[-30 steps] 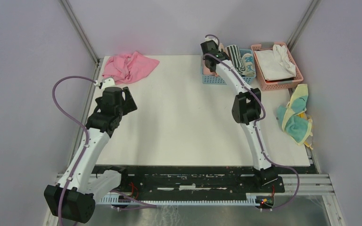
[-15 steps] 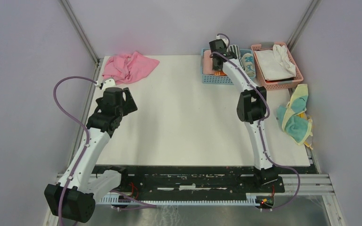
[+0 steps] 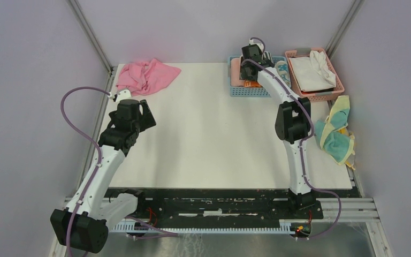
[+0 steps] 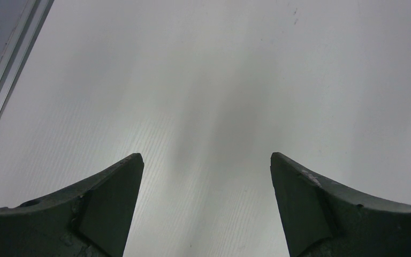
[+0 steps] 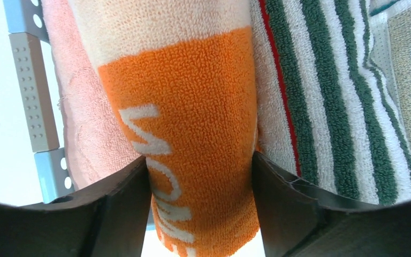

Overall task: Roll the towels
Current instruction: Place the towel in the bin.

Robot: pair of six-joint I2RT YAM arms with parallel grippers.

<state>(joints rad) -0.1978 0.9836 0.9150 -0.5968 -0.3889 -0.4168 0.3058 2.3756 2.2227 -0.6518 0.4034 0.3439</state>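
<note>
Our left arm (image 3: 97,176) rises from its base at the near left and bends at the elbow, with the wrist held above the left side of the worktop (image 4: 219,69). Our left pincer (image 4: 206,160) points down at it, both fingers spread wide apart. Our right arm (image 3: 298,160) reaches almost straight toward the far right, wrist tipped down, and our right pincer (image 5: 200,160) is opening its fingers around the orange towel (image 5: 192,107).

The lettered towel (image 5: 182,96) sits between the fingers of the right gripper (image 5: 198,158), in the basket (image 5: 32,91); a towel roll (image 5: 72,118) lies left of it, a striped roll (image 5: 310,96) right.
</note>
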